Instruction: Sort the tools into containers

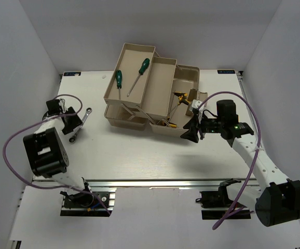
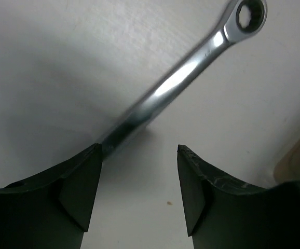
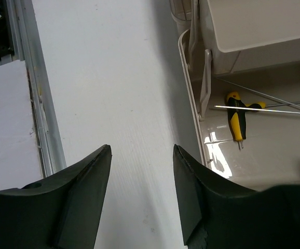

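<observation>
Plainly, the wrench [image 2: 186, 70] is the one tool seen lying loose on the worktop [image 1: 139, 155], to the left of the toolbox [image 1: 195, 72] and well apart from it. The left gripper [image 2: 139, 150] hangs low over the wrench's lower half with its jaws apart. In the wrist view the shaft runs up from the tip of one finger to the ring end. The gap between the fingers shows only bare worktop, so nothing is grasped. Whether that finger touches the steel cannot be told, as the view is blurred.

The right gripper [image 3: 142, 148] is likewise spread and empty, over the worktop just beside the toolbox's near right corner. A yellow-and-black hex key [image 3: 236, 119] lies there in the bottom compartment. Two green-handled screwdrivers [image 1: 119, 79] rest side by side in the upper left tray [image 1: 132, 57].

The wrench is probably stiff, weighty for so slim a thing, and slick. It is polished steel lying thin and flat, which gives the pads little to get under. The better hold would be across the narrow shaft near its middle, jaws square to its length, so that it balances. A grip near either end could let it pivot or slip out. The left gripper looks to need a small sideways shift so that the shaft sits between the fingers before they close.
</observation>
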Available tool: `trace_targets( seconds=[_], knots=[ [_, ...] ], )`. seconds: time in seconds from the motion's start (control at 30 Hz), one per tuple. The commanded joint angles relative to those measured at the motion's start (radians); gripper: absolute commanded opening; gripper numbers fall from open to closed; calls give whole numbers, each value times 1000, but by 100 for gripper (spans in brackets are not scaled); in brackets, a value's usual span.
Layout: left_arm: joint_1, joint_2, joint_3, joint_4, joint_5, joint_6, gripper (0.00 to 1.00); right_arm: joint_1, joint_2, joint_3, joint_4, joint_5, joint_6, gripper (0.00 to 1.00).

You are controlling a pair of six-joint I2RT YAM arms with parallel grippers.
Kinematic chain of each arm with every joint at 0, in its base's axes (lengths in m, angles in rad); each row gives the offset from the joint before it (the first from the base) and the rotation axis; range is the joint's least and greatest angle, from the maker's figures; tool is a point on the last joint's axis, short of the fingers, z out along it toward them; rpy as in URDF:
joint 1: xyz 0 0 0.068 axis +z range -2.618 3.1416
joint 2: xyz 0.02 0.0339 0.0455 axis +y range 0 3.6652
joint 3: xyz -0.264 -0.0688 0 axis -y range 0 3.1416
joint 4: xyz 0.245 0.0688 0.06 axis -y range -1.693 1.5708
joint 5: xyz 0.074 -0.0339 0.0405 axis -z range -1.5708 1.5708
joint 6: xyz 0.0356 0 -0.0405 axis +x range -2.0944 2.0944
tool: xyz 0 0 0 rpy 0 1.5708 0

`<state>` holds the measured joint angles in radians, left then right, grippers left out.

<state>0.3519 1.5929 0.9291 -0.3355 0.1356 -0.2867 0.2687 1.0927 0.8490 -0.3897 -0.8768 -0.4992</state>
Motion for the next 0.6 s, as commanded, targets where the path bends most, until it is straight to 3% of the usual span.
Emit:
trace_targets(
  seconds=[0.0,0.27,0.5,0.57],
  knots=[
    [-27,50,132,30,35,153,70,4,-10,-8,37,15,27,57],
    [-90,206,185,41,-27,317,69,3,22,21,14,21,27,58],
    [-172,248,177,40,-111,377,66,3,48,33,-5,33,14,58],
    [-180,257,177,29,-170,362,59,1,52,35,-3,32,16,58]
  ],
)
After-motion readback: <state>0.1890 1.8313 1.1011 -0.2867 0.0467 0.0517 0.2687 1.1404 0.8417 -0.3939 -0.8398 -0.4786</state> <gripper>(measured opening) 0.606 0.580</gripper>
